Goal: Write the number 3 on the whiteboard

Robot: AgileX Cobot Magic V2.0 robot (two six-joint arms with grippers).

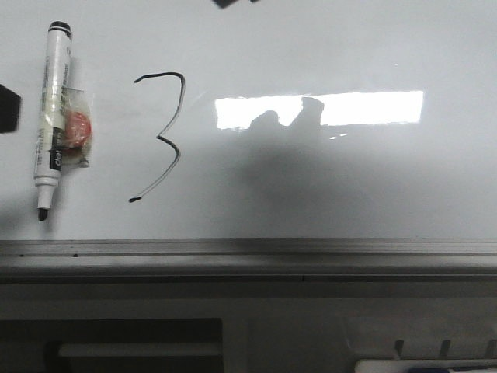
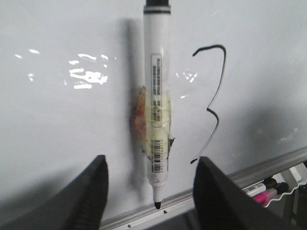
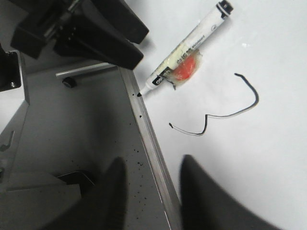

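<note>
— Where's the number 3 (image 1: 161,136)?
— Left of centre on the whiteboard (image 1: 349,186), beside the marker (image 1: 53,116).
— Grippers?
— Front view shows only a bit of both. Wrist views show the left gripper (image 2: 149,191) wide apart, holding nothing, the right gripper (image 3: 151,191) likewise.

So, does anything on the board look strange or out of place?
Yes. The marker pen lies uncapped on the whiteboard, left of the number 3, with a red lump taped to its barrel. The 3 itself is angular and thin. Both grippers are open and hold nothing.
</note>
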